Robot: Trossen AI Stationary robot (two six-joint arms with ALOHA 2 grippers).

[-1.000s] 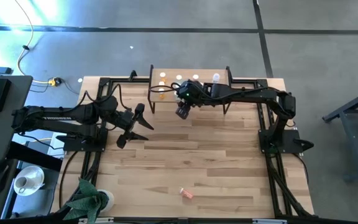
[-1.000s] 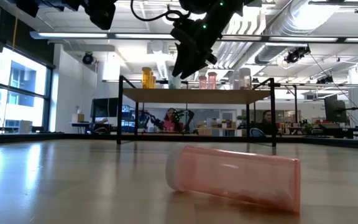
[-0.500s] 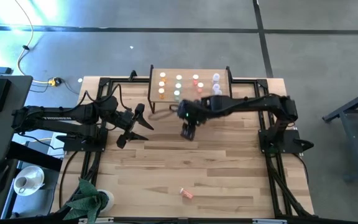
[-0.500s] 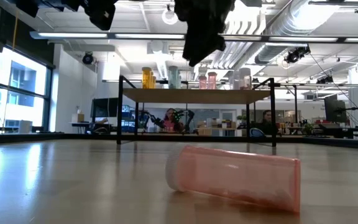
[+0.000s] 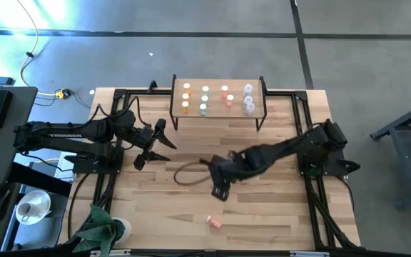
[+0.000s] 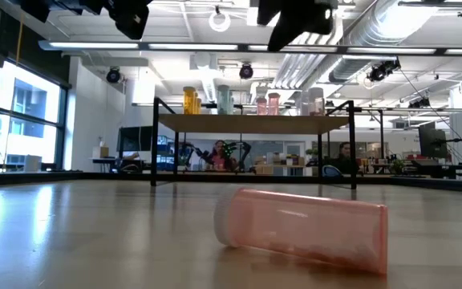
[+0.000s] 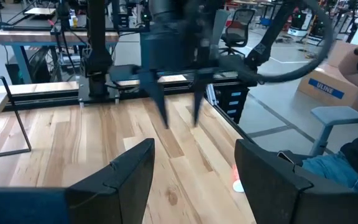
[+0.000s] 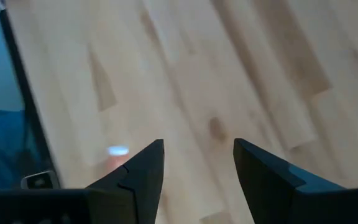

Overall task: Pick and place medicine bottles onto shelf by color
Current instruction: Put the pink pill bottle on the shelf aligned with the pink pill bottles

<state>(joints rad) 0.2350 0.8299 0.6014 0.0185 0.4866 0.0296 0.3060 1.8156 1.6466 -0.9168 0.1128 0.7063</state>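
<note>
— Lower centre of the overhead frame, nearest us: what's that lone speck on the counter (image 5: 262, 214)?

— One pink bottle (image 5: 214, 223), lying on its side on the bare wood, well apart from everything else. In the level shot it fills the foreground, white cap to the left. Looks like the last one left to shelve.

— And the arm above it?

— That's the right gripper (image 5: 220, 189), at centre frame, hanging over the wood between shelf and bottle, near the bottle but not on it. Its fingers (image 8: 143, 171) stand spread wide with nothing between them; its own camera shows planks and a pale blur that may be the bottle's cap.

— The other arm?

— The left gripper (image 5: 152, 145) waits at left of centre, fingers apart too, empty.

— Farther back, top centre?

— The shelf (image 5: 217, 118), carrying the bottles already sorted (image 5: 216, 99): four short columns by colour, left to right orange, green, pink-red, clear-white. The overhead shot seems to show two or three in each, though they're too small to count surely. All stand upright, white caps up.

— So how far along?

— I'd judge it nearly finished. The pink one still has to be picked up and stood in the pink-red column, third from the left. Nothing else loose is visible on the counter.
</note>
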